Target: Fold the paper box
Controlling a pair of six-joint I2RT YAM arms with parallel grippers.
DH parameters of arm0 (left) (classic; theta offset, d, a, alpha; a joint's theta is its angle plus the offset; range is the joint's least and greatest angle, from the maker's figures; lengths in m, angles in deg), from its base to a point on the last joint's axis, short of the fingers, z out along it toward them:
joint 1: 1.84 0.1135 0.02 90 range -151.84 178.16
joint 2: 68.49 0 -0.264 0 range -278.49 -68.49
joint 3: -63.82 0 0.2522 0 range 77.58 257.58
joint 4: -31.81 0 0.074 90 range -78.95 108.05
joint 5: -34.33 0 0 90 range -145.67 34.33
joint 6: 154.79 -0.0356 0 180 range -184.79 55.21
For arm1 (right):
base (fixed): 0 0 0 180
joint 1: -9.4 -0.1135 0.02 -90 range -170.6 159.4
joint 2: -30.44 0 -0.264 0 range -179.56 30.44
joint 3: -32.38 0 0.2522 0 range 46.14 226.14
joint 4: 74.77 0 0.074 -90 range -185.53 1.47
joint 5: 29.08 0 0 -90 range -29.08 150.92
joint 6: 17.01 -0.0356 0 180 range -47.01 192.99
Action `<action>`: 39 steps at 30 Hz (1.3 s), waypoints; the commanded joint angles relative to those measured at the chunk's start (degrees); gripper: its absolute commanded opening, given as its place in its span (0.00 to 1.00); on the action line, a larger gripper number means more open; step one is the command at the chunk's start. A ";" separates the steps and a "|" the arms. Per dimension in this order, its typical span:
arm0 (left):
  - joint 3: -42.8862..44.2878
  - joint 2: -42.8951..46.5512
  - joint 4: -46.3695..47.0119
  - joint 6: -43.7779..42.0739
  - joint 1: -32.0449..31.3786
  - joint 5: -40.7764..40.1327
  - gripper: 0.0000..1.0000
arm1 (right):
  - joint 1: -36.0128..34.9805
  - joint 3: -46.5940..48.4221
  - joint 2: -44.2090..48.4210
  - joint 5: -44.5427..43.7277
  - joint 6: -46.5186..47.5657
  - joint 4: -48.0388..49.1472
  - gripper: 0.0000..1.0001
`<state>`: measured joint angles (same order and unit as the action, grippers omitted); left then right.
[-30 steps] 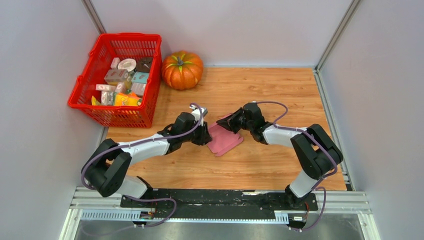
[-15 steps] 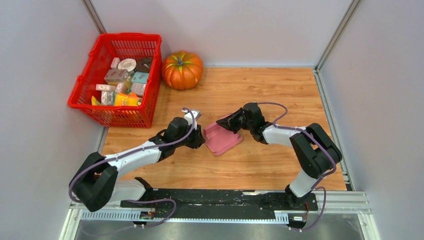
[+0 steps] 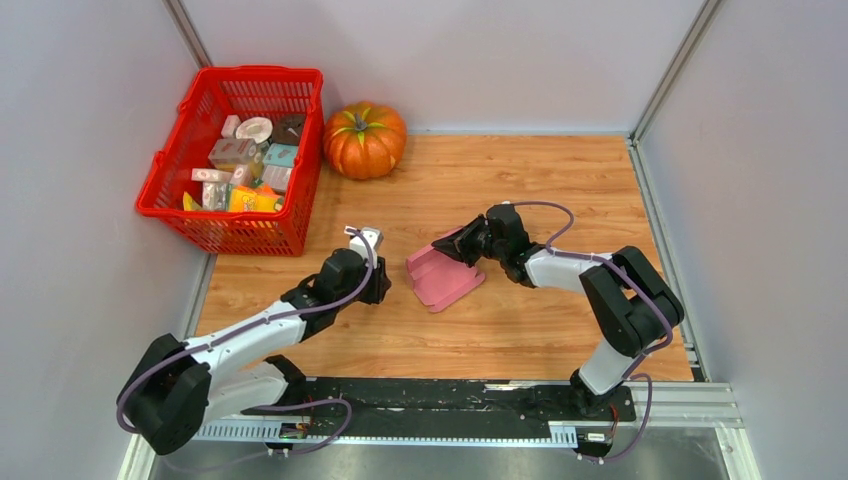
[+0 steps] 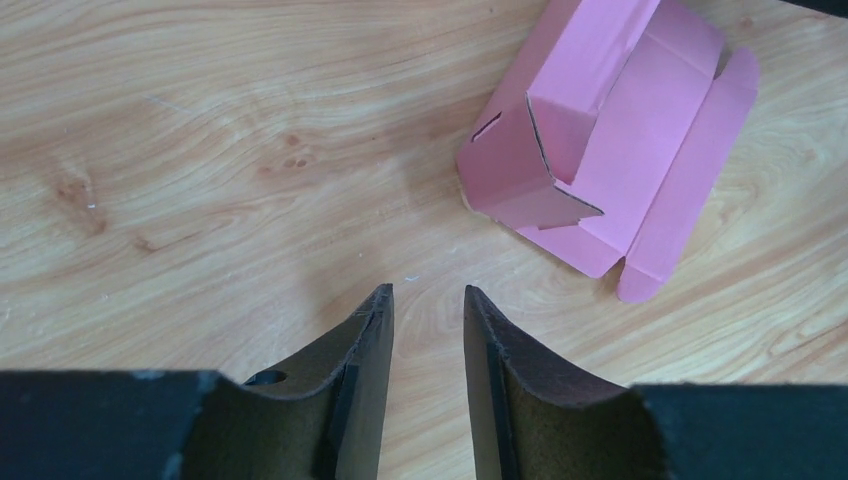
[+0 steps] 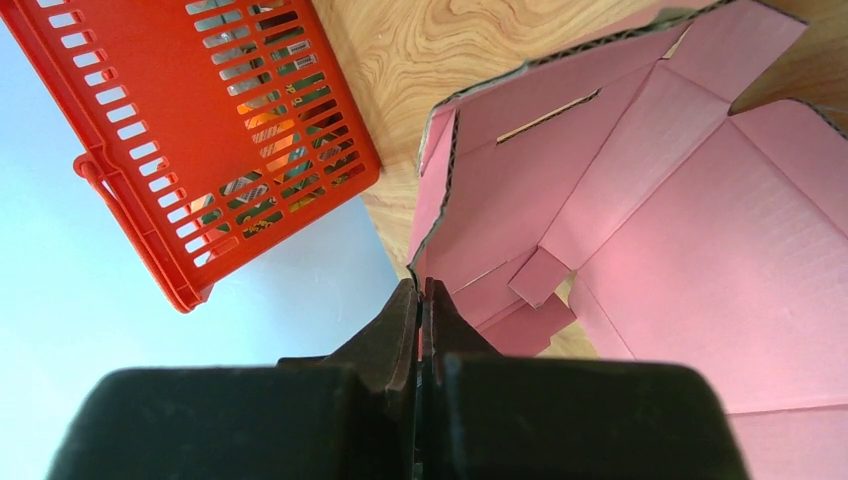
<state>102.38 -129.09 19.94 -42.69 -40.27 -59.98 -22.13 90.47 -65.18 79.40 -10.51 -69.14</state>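
Pinches paper box (image 3: 440,278) wall in closed right tool (image 5: 421,285), midway between counter (image 3: 520,320) side edges. Hovers left tool (image 4: 428,300) parted, empty, nearby.

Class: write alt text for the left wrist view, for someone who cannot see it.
A partly folded pink paper box lies on the wooden table, upper right. The left gripper, open and empty, points toward it without touching.

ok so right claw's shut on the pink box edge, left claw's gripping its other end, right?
No: the left claw is open, apart from the paper box (left wrist view). The right claw is shut on its edge.
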 commanded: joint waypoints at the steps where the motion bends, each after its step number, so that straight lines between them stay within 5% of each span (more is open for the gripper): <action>1: 3.58 -3.89 1.27 -4.52 0.12 0.70 0.41 | 0.06 1.19 -0.28 0.33 0.98 -0.06 0.00; 10: 8.69 -11.91 8.83 -4.80 -0.50 7.92 0.41 | 0.06 0.40 -1.33 0.59 -0.69 1.52 0.00; 39: 12.47 -18.42 10.23 -0.49 -5.60 -5.78 0.40 | -0.29 -3.11 0.43 -2.66 -3.15 3.80 0.00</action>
<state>112.94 -146.51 27.33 -44.33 -45.59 -61.47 -21.69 88.88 -65.92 78.11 -12.57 -66.58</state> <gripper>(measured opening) 0.404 0.008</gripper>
